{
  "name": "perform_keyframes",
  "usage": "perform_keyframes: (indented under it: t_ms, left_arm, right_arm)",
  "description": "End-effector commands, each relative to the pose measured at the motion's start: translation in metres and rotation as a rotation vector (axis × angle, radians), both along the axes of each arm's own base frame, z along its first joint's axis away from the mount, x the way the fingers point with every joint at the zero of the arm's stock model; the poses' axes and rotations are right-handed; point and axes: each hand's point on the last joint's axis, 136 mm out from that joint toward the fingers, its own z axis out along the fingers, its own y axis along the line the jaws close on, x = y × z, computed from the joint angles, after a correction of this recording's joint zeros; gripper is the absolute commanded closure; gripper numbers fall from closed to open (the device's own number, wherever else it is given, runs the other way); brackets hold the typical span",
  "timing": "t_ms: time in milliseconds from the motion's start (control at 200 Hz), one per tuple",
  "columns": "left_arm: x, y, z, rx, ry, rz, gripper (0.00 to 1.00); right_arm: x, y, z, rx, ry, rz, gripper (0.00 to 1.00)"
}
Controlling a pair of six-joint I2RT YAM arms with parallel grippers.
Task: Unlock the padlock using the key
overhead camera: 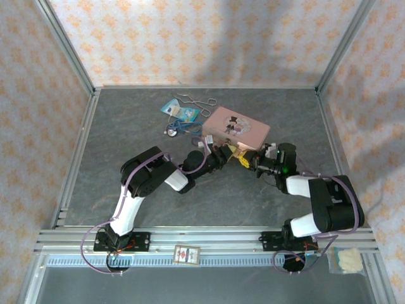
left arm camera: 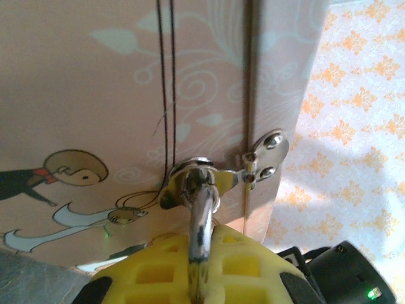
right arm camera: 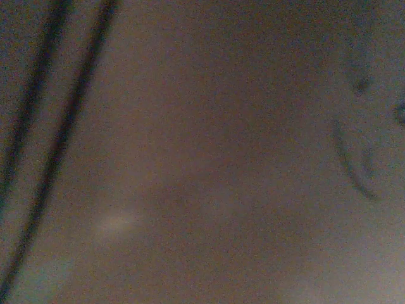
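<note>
The pink illustrated tin box (overhead camera: 237, 126) lies mid-table, and both grippers meet at its near side. In the left wrist view my left gripper (left arm camera: 201, 247) has its yellow fingers (left arm camera: 253, 266) shut on the padlock's thin silvery shackle (left arm camera: 202, 215), which runs up through the metal hasp (left arm camera: 262, 158) on the box wall (left arm camera: 95, 82). The padlock's body is hidden between the fingers. My right gripper (overhead camera: 253, 159) sits close against the box front beside the left gripper (overhead camera: 223, 154); its wrist view is dark and blurred, and its jaws cannot be made out. The key is hidden.
Silvery scissors-like tools and a blue card (overhead camera: 183, 113) lie to the left of the box, toward the back. A small card (overhead camera: 186, 254) rests on the front rail and a clear bag (overhead camera: 347, 259) at the front right. Patterned walls enclose the grey table (overhead camera: 126, 126).
</note>
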Motion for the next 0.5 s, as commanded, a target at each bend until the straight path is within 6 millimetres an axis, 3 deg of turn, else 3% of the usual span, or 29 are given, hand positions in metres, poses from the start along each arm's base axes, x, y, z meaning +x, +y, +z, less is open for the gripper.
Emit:
perform_keyframes:
  t_ms: [0,110,155,205,495]
  left_arm:
    - [-0.045,-0.028,0.077,-0.157,-0.213,-0.183,1.0]
    - [-0.033,-0.028,0.062,-0.068,-0.156,-0.135,1.0]
    - [-0.029,-0.028,0.057,-0.037,-0.137,-0.119,1.0]
    - [-0.025,-0.029,0.053,-0.018,-0.118,-0.106,1.0]
    - [-0.009,-0.036,0.033,0.08,-0.05,-0.067,1.0]
  right_arm:
    - [0.02,-0.026,-0.006,-0.244,-0.042,-0.111,0.75]
    - [0.019,-0.051,-0.005,-0.456,-0.11,-0.166,0.56]
    - [0.017,-0.058,-0.004,-0.516,-0.135,-0.172,0.54]
    - [0.015,-0.065,-0.01,-0.575,-0.138,-0.17,0.53]
    - [0.009,-0.063,0.032,-0.88,-0.367,-0.053,0.53]
